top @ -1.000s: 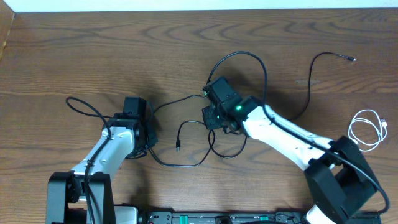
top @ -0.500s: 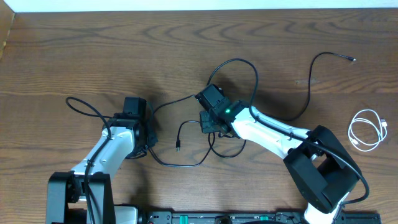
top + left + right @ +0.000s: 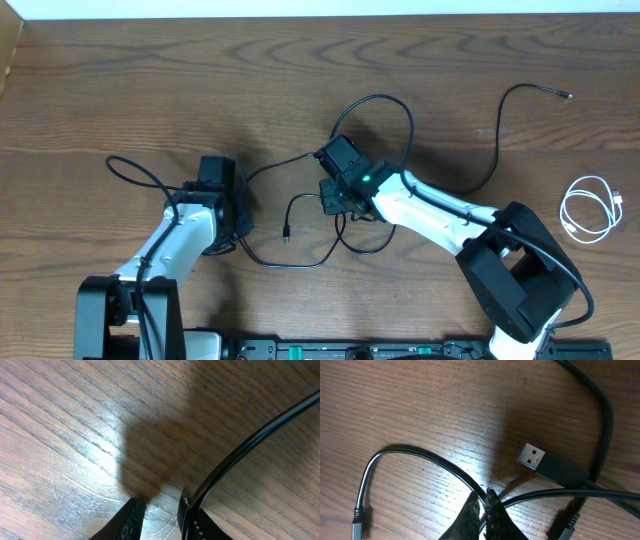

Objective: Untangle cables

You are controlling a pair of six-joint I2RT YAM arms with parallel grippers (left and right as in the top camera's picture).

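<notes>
A wooden table (image 3: 150, 80) is seen from above, with two robot arms reaching in from the near edge. At the far right, well apart from everything else, a short white cable (image 3: 590, 208) lies in its own loose coil. That one looks already separated. A long black cable (image 3: 497, 130) curves from its plug end near the upper right down toward the right arm. The arm hides whether its other end is free of the knot.

The unfinished work sits at the centre. A tangle of black cables (image 3: 385, 100) loops below the right arm's wrist, with strands crossing one another. A short plug-ended tail (image 3: 288, 215) hangs down on its left side.

The right gripper (image 3: 485, 496) is closed tight and low over the wood. As far as its wrist camera shows, it is pinching a thin black strand (image 3: 420, 455) at the spot where two cords meet. Near it lies a flat USB plug (image 3: 540, 460), whose cord runs under another.

The left gripper (image 3: 160, 505) sits at the left end of the tangle with its fingers narrowly apart. A black cord (image 3: 250, 440) runs up against one finger, but it cannot be told whether that cord is gripped.

The task looks only partly done. The white cable is out, while the black ones are crossed and need drawing apart.
</notes>
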